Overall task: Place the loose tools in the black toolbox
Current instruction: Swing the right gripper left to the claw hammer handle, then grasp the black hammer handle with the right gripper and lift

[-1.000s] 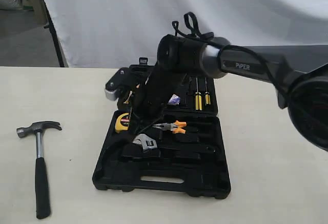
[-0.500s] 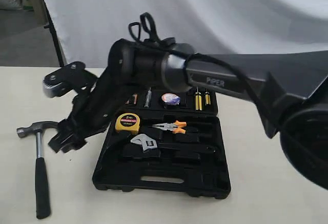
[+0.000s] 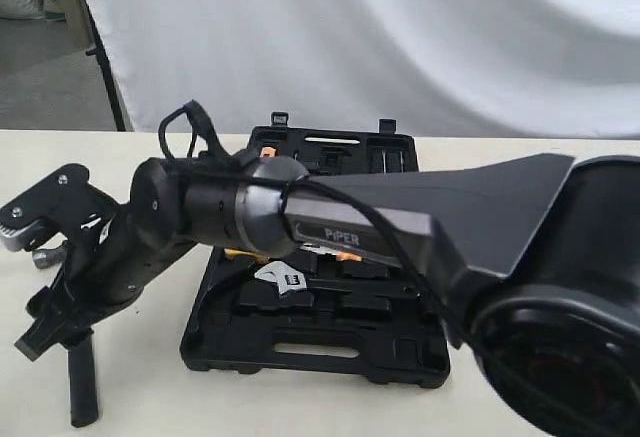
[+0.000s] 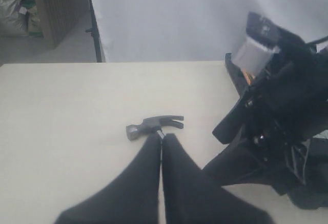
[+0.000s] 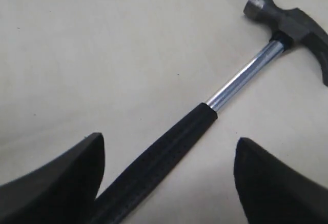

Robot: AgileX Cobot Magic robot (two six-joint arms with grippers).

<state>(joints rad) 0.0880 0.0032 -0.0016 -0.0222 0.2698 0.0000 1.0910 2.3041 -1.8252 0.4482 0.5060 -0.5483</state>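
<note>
The steel claw hammer with black handle lay flat on the cream bench beside the open black moulded plastic toolbox. Its long axis ran near-to-far, head at the far end. The right hand hovered wide, straddling its handle. The left hand was pinched together, empty.

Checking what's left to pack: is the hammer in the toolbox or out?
Out. The hammer lies flat on the table, outside the toolbox, under the open right gripper.
</note>
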